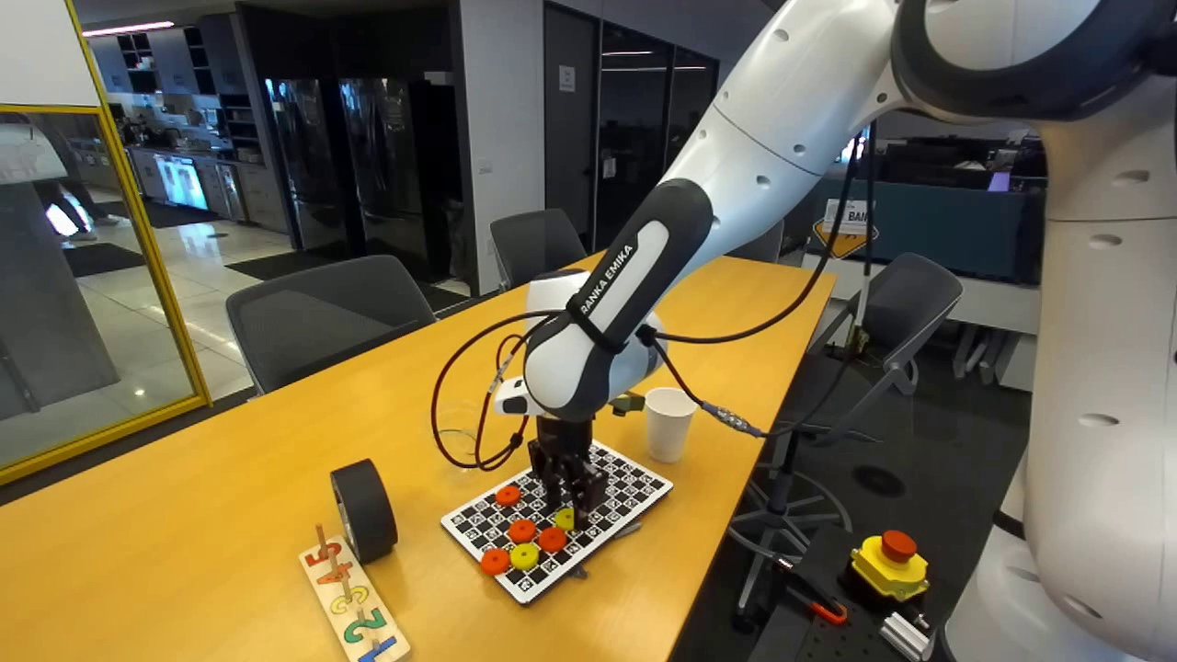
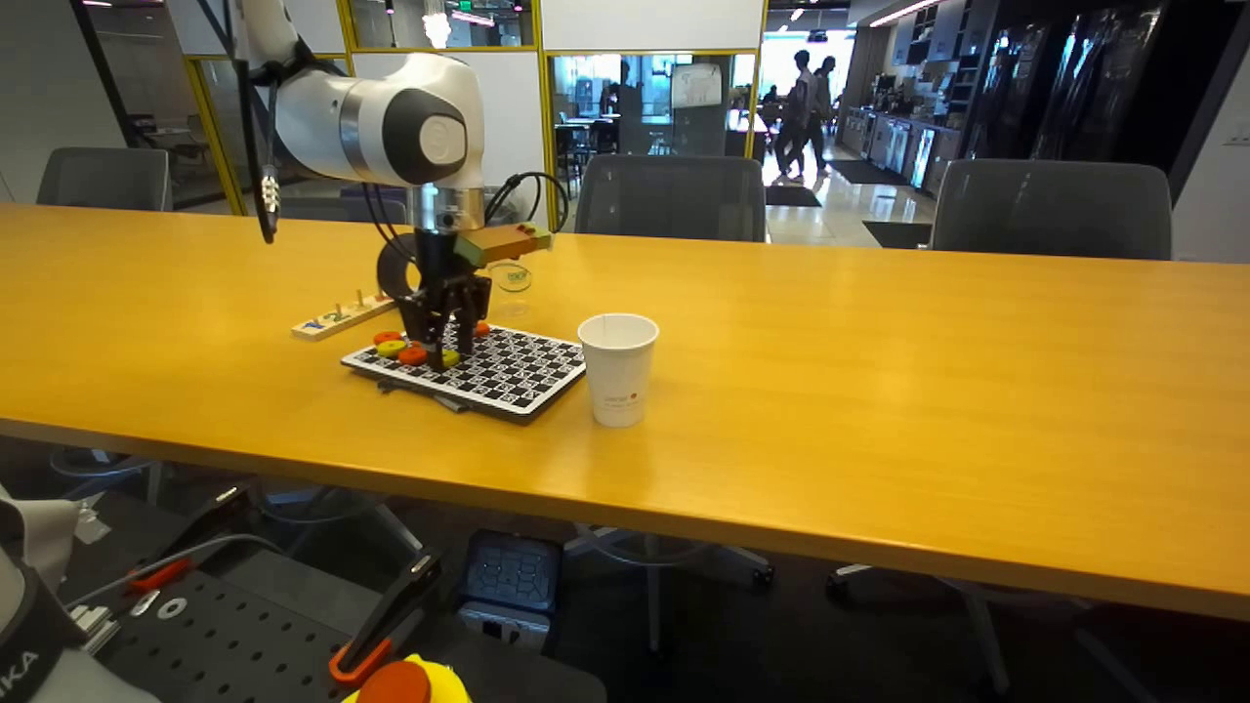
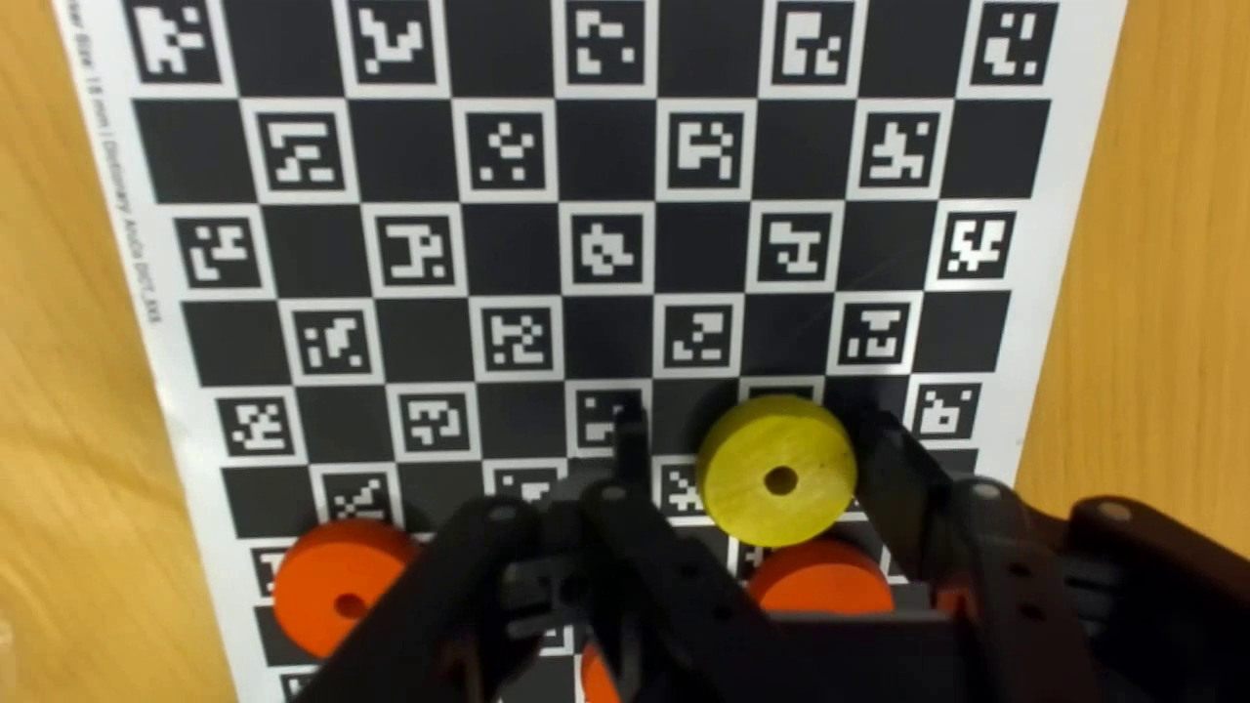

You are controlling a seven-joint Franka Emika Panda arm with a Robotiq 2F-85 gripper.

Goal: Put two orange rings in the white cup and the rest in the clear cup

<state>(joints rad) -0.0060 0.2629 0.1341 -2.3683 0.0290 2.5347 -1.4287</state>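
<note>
Several orange rings lie on the checkered board, including a far one (image 1: pixel 508 496) and another (image 1: pixel 553 540); one shows left in the wrist view (image 3: pixel 342 586). A yellow ring (image 3: pixel 778 471) lies between the fingers of my gripper (image 3: pixel 754 430). The gripper is open, low over the board in both exterior views (image 1: pixel 566 515) (image 2: pixel 450 355). Its right finger is close to the yellow ring, contact unclear; its left finger stands apart from it. The white cup (image 1: pixel 669 425) (image 2: pixel 618 376) stands upright beside the board. The clear cup (image 2: pixel 511 283) stands beyond the board, faint behind cables (image 1: pixel 457 432).
The checkered board (image 1: pixel 644 492) lies on the wooden table (image 2: pixel 879 391). Another yellow ring (image 1: pixel 524 556) lies near its corner. A numbered peg board (image 1: pixel 354 602) and a black wheel-like roll (image 1: pixel 365 510) sit beside it. The table's front edge runs near the white cup.
</note>
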